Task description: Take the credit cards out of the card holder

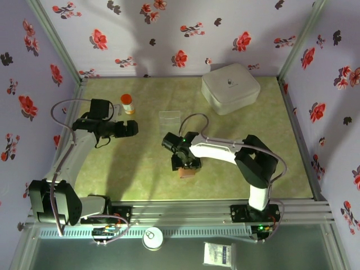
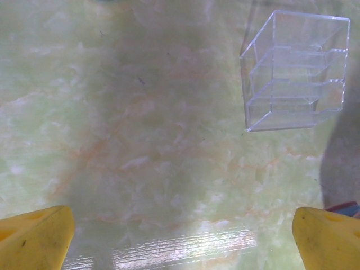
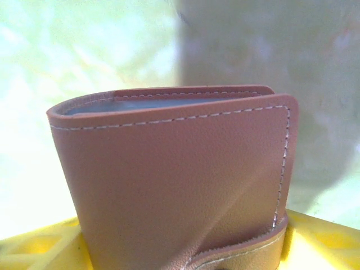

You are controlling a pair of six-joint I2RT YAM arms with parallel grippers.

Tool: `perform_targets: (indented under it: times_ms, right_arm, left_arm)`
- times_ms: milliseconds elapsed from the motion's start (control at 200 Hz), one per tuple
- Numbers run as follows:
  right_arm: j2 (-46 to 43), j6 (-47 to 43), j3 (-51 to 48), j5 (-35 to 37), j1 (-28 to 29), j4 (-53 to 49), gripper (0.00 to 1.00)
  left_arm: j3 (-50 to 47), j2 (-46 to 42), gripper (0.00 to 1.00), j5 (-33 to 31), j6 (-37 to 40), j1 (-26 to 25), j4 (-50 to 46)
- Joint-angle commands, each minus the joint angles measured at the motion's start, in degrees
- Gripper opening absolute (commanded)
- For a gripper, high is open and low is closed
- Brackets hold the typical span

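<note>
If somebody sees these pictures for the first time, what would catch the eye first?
The brown leather-like folded card holder looms close in the right wrist view, a blue-grey lining showing at its top edge. Overhead, a big white rounded box sits at the far right of the green marbled table, and a small clear plastic tray lies near the middle.

No word or number can be read anywhere. The white box (image 1: 230, 87) at the far side of the surface (image 1: 140, 169) bears a small dark mark on its lid, the orange bottle (image 1: 128, 104) a pale label, and the white packet (image 1: 217, 253) at the near edge bluish print, all too small to make out. The card holder (image 3: 174, 180) shows plain stitched leather.
</note>
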Motion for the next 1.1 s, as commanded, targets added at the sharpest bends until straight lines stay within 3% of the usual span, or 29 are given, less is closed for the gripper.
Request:
perform_targets:
  times_ms: [0,285,495,910,1095]
  right_arm:
    - [2.2,-2.2,4.5,1.3,-2.0,-2.5,0.73]
    - [9.5,-3.5,12.7,0.0,-3.5,-2.2,0.72]
    - [12.8,-2.7,13.6,-2.0,-3.6,-1.7,0.7]
    - [8.0,0.0,7.9,-1.9,-2.0,0.2,0.71]
    - [6.2,-0.9,7.5,-2.4,-1.4,-0.2,0.83]
  left_arm:
    - [-1.3,-0.7,1.0,3.5,-1.4,0.4,-1.0]
    - [-5.2,-1.2,1.0,12.3,-12.2,-0.5,4.5]
    - [-12.4,-3.3,0.98,14.6,-21.2,-2.6,10.5]
    - [-20.8,-5.9,0.91,13.5,-29.5,-6.7,19.7]
    - [-21.3,-4.7,0.9,10.8,-31.5,-10.0,21.0]
